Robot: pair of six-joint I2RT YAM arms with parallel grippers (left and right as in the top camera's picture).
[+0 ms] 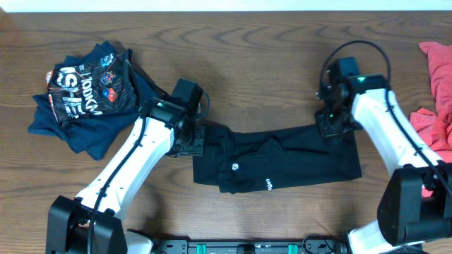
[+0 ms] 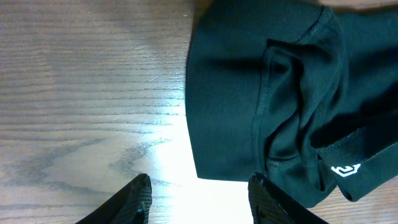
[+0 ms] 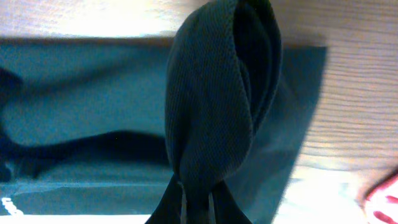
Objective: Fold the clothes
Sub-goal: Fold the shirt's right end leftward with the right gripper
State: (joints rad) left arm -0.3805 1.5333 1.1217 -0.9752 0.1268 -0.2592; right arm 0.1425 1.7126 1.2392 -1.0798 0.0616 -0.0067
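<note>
A black T-shirt [image 1: 282, 159] with small white logos lies folded into a long band across the middle of the table. My left gripper [image 1: 192, 140] is open and empty at its left end; in the left wrist view the gripper's fingers [image 2: 199, 199] straddle bare wood just off the shirt's [image 2: 249, 93] edge. My right gripper [image 1: 330, 125] is shut on the shirt's upper right corner; in the right wrist view a pinched fold of black cloth [image 3: 214, 93] rises from the closed fingers [image 3: 198, 205].
A navy printed garment [image 1: 85, 95] lies bunched at the far left. A coral-red garment [image 1: 438, 92] lies at the right edge, also seen in the right wrist view [image 3: 382, 199]. The table [image 1: 254, 77] is brown wood.
</note>
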